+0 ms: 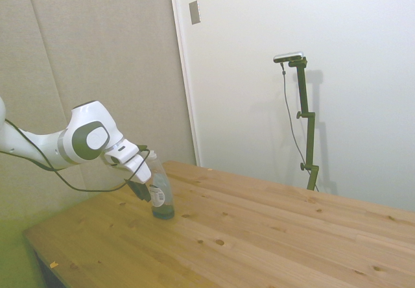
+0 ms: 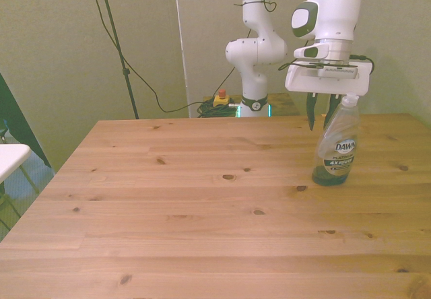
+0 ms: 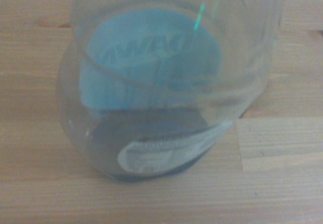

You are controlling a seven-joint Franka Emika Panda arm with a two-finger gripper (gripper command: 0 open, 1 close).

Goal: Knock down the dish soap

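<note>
The dish soap (image 2: 335,151) is a clear bottle with a blue label and teal liquid at its bottom. It stands on its base near the front view's right side of the wooden table (image 2: 168,198), top leaning slightly. My gripper (image 2: 321,118) hangs just behind the bottle's upper part, fingers (image 2: 312,114) pointing down and apart, nothing between them. From the side, the gripper (image 1: 141,192) touches or nearly touches the dish soap (image 1: 159,194) on the arm's side. The wrist view is filled by the dish soap (image 3: 151,108) from above.
A yellow box with a red button (image 2: 220,99) and cables lie on a wooden stand behind the table. A white surface (image 2: 10,157) pokes in at the front view's left. The table's near-left corner (image 1: 32,236) shows in the side view.
</note>
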